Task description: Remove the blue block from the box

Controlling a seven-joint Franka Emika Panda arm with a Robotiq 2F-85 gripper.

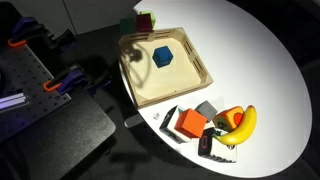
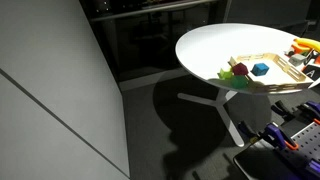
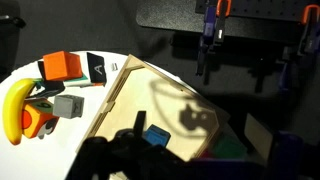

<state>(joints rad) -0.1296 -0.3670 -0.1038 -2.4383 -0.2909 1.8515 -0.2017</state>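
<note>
The blue block lies flat inside the box, a shallow light-wood tray on the white round table. Both also show in an exterior view, the block in the tray. In the wrist view the blue block sits on the tray floor, between my dark gripper fingers at the bottom edge. The fingers look apart and hold nothing. The gripper hangs well above the tray and casts a shadow on it. The arm is out of both exterior views.
Next to the tray lie a banana, an orange block, a grey block and a black-and-white block. A green block and a dark red block sit at the tray's far end. The table edge is close.
</note>
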